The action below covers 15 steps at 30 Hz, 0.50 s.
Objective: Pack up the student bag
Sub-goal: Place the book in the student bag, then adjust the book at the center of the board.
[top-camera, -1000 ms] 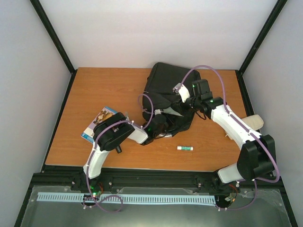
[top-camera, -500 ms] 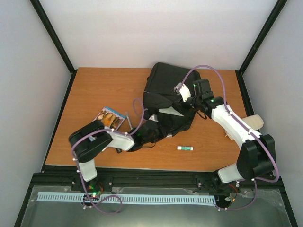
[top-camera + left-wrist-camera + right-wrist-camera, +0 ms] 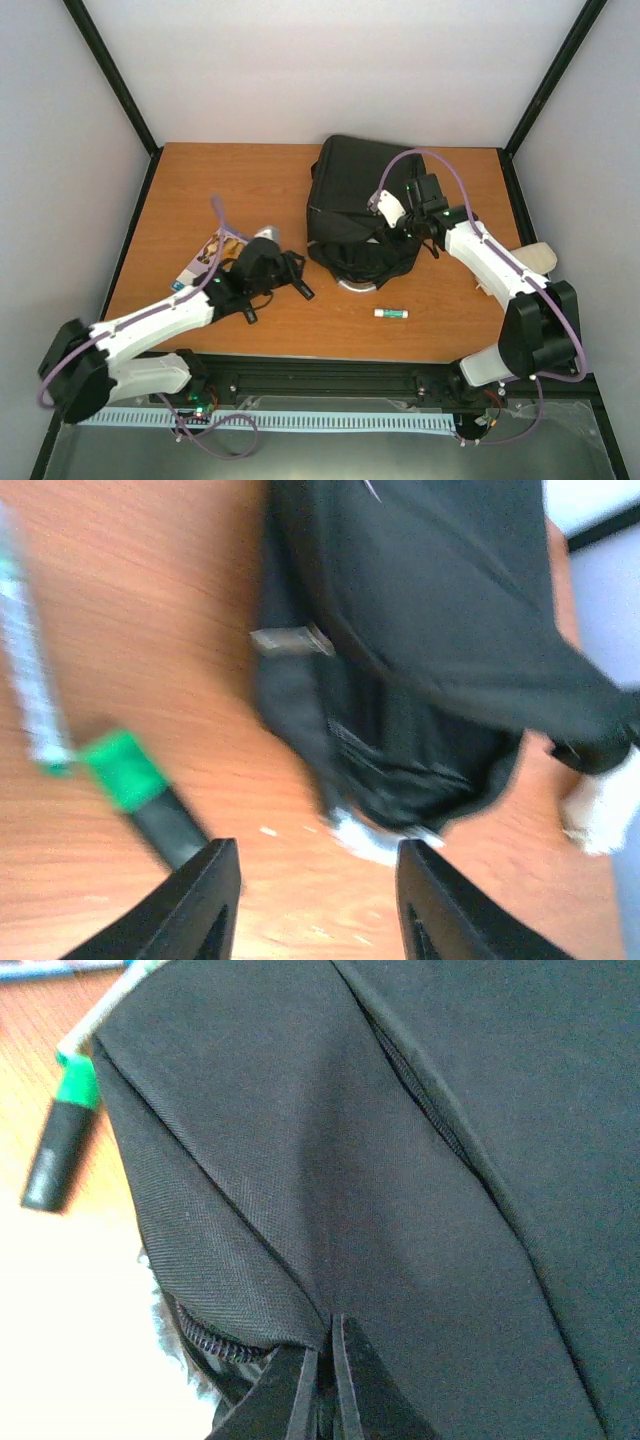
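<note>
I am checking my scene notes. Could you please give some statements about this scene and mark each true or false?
The right end effector is shut on the backpack fabric. True.
The left end effector holds the black-and-green marker. False: it is open and empty; the marker lies on the table beside it.
The small white tube lies apart from the backpack. True.
The booklet lies on the backpack. False: it lies on the table, left of it.

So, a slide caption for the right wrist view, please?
The right end effector pinches the student bag; a green-capped marker lies beside it.
</note>
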### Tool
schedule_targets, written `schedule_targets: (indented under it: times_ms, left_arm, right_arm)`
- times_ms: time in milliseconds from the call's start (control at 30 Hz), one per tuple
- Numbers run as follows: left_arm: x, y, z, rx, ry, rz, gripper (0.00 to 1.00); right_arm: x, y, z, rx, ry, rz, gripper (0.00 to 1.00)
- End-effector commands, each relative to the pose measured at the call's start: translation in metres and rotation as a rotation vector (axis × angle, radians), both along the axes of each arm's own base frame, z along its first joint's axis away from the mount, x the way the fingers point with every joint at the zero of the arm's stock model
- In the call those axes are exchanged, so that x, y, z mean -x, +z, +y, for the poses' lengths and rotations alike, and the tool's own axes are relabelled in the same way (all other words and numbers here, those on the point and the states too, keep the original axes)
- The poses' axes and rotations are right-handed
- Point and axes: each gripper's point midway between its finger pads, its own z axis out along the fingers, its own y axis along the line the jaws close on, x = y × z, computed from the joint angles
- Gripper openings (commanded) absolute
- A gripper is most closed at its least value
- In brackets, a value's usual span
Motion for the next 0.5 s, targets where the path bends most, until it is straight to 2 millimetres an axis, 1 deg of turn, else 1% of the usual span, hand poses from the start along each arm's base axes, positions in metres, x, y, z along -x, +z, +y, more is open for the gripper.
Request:
schedule_targets:
  times_ms: [0,67,100,133,167,200,233,267,333,400,467]
  left_arm:
    - [0.007,-0.013,0.081,-0.146,0.155,0.061,0.51]
    - [0.009,-0.013,0.105,-0.147,0.205,0.081,0.6]
    - [0.009,-0.014,0.116,-0.156,0.227,0.094,0.64]
    - [0.009,-0.015,0.126,-0.162,0.248,0.109,0.68]
    - [0.007,-0.016,0.133,-0.164,0.262,0.123,0.71]
    - [0.004,-0.019,0.139,-0.161,0.268,0.138,0.73]
    - [0.001,-0.021,0.144,-0.149,0.275,0.158,0.75]
    - [-0.004,-0.023,0.149,-0.136,0.284,0.177,0.77]
    - [-0.013,-0.03,0.155,-0.1,0.301,0.231,0.83]
    - [-0.023,-0.042,0.158,-0.046,0.3,0.302,0.89]
    - [-0.033,-0.05,0.167,-0.017,0.326,0.345,0.91]
  right_arm:
    - [0.015,-0.02,-0.035,0.186,0.003,-0.025,0.03]
    - [0.02,-0.033,-0.04,0.222,0.008,-0.003,0.04]
    - [0.023,-0.038,-0.04,0.225,0.012,0.019,0.08]
    - [0.028,-0.04,-0.039,0.214,0.02,0.043,0.14]
    - [0.033,-0.039,-0.035,0.19,0.034,0.065,0.23]
    - [0.036,-0.035,-0.03,0.161,0.046,0.077,0.32]
    - [0.039,-0.026,-0.025,0.121,0.053,0.076,0.41]
    - [0.04,-0.016,-0.02,0.088,0.055,0.062,0.46]
    - [0.039,0.005,-0.01,0.017,0.056,0.03,0.52]
    - [0.037,0.025,0.005,-0.048,0.079,0.018,0.55]
    - [0.036,0.033,0.022,-0.073,0.11,0.033,0.56]
